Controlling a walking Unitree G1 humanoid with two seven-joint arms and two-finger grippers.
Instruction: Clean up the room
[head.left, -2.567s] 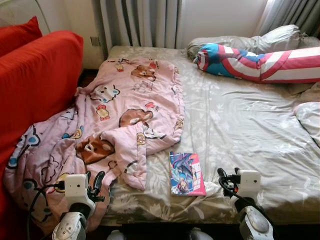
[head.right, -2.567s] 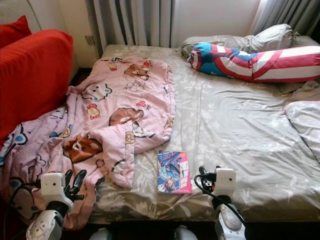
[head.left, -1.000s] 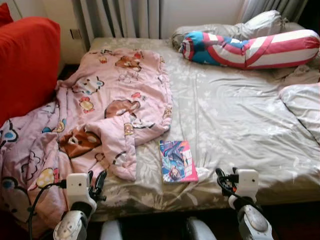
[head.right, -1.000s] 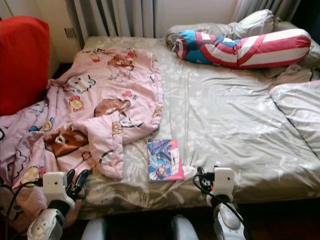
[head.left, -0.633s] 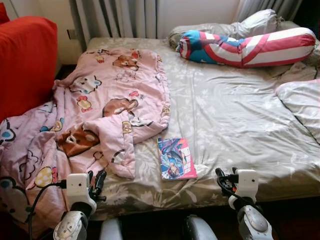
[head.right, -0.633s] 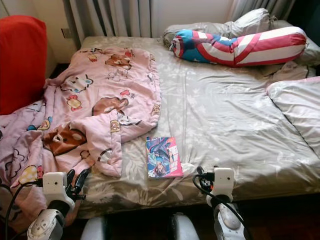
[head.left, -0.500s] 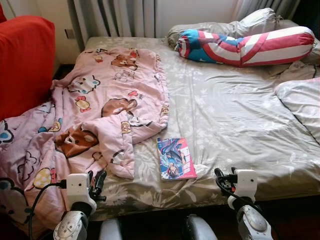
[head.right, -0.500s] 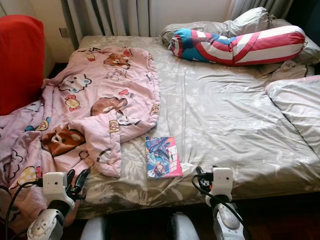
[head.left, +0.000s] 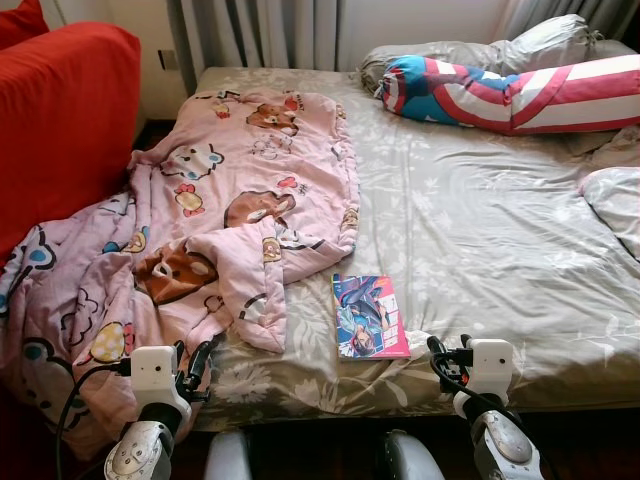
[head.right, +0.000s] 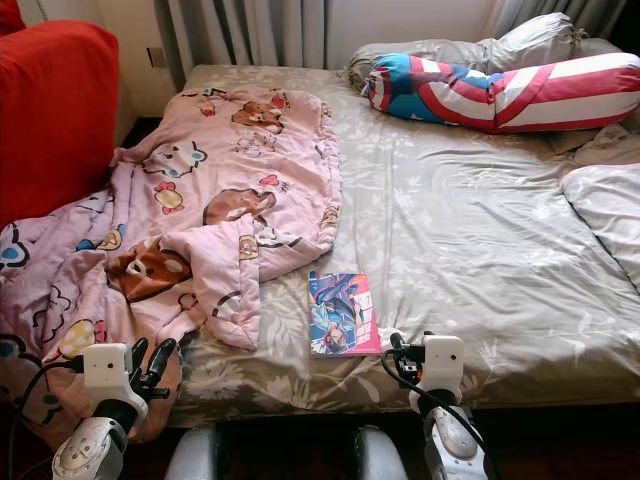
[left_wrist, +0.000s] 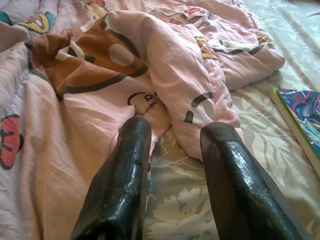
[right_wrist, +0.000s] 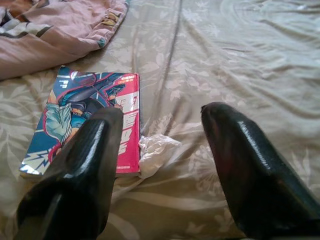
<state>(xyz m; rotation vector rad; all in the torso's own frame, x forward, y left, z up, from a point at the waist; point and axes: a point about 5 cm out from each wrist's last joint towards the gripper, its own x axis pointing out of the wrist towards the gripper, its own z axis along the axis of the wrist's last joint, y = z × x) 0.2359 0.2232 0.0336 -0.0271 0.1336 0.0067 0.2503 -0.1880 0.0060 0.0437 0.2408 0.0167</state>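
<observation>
A colourful comic book (head.left: 369, 316) lies flat near the front edge of the bed (head.left: 500, 250). Beside it sits a small crumpled white scrap (right_wrist: 155, 150). A pink cartoon quilt (head.left: 220, 230) is rumpled over the bed's left half and spills off its side. My right gripper (right_wrist: 162, 127) hovers open just short of the bed edge, with the scrap between its fingers' lines. My left gripper (left_wrist: 172, 137) is open too, low at the front left, pointing at the quilt's folded corner.
A red sofa (head.left: 60, 120) stands close on the left, with the quilt draped against it. A striped red, white and blue bolster (head.left: 510, 95) and grey pillows (head.left: 615, 200) lie at the bed's far right. Curtains (head.left: 270, 30) hang behind.
The camera has swung back to the left, so the sofa fills more of the picture again. Both grippers are a little lower, and the book and quilt lie where they were.
</observation>
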